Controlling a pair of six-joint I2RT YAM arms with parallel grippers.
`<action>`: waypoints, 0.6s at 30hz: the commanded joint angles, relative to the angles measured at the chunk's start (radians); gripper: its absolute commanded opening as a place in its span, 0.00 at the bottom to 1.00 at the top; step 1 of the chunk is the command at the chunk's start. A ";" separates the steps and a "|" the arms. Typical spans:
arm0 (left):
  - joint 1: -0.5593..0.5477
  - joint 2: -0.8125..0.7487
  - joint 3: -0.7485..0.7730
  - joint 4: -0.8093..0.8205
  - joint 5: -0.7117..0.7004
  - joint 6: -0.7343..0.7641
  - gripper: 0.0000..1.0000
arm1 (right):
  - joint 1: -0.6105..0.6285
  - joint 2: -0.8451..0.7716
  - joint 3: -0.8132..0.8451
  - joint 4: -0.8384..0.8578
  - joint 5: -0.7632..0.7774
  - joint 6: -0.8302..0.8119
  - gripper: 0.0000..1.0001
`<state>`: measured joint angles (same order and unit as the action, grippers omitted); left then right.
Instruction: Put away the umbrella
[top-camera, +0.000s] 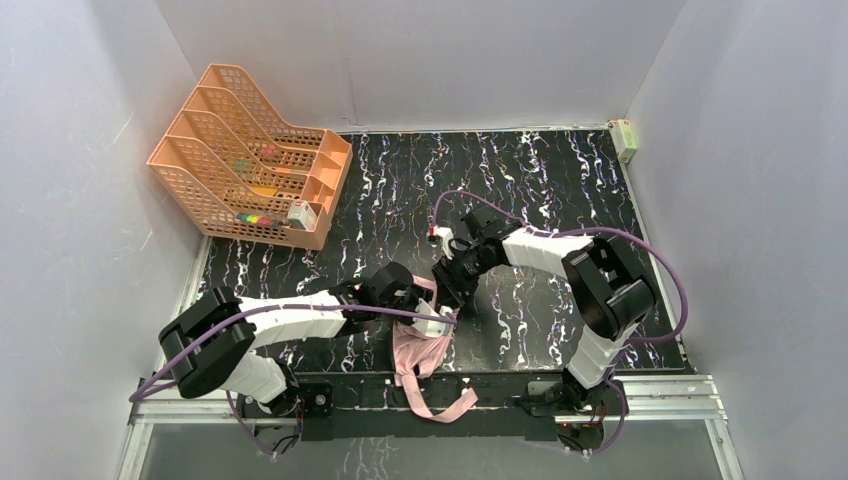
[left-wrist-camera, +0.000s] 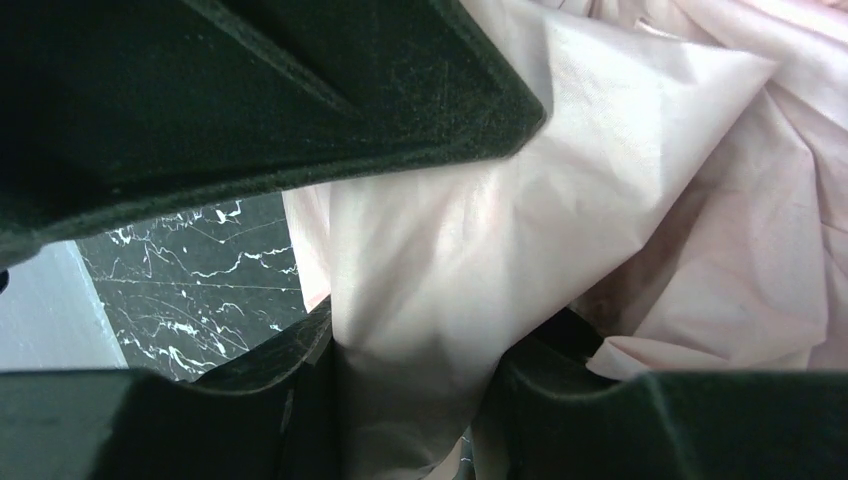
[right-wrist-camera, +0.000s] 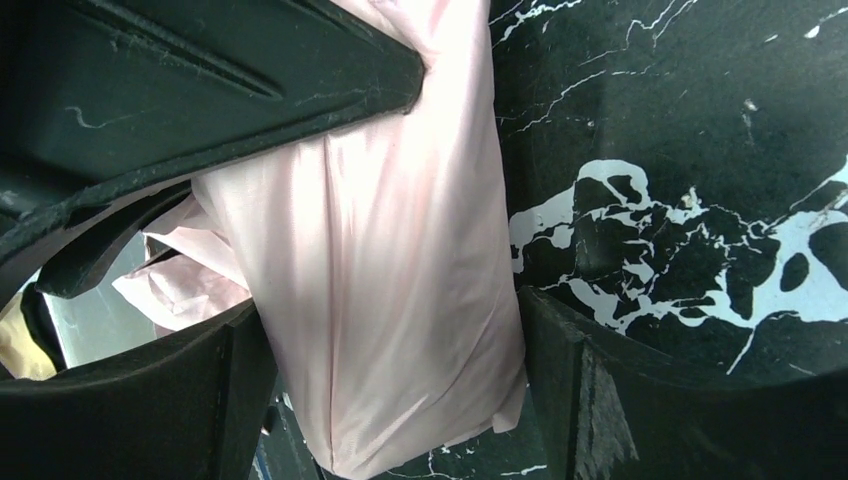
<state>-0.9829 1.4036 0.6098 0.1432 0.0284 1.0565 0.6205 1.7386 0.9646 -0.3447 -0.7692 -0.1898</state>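
The umbrella (top-camera: 415, 355) lies as a crumpled pale pink bundle at the near middle of the black marbled table (top-camera: 540, 190), and a pink strip of it hangs over the front edge. My left gripper (top-camera: 437, 322) is shut on its fabric. In the left wrist view the pink cloth (left-wrist-camera: 480, 250) is pinched between the two black fingers of the left gripper (left-wrist-camera: 415, 420). My right gripper (top-camera: 447, 290) sits just above the bundle's far end. In the right wrist view its fingers stand wide apart, the right gripper (right-wrist-camera: 395, 400) open around a folded pink part of the umbrella (right-wrist-camera: 380, 250).
An orange mesh file rack (top-camera: 250, 160) stands at the back left with a small white box (top-camera: 302, 214) at its front. A small green-and-white box (top-camera: 624, 138) sits in the far right corner. White walls enclose three sides of the table.
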 joint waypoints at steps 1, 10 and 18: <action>0.009 -0.021 -0.004 0.015 0.039 -0.005 0.00 | 0.017 0.041 0.022 -0.040 0.062 -0.029 0.88; 0.019 -0.041 -0.011 0.063 0.034 -0.085 0.01 | 0.020 0.041 0.015 -0.052 0.196 -0.037 0.45; 0.020 -0.123 -0.029 0.080 0.084 -0.215 0.59 | 0.020 0.000 0.003 0.014 0.299 -0.021 0.26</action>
<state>-0.9680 1.3819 0.5884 0.1780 0.0479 0.9363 0.6495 1.7603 0.9794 -0.3500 -0.6758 -0.2058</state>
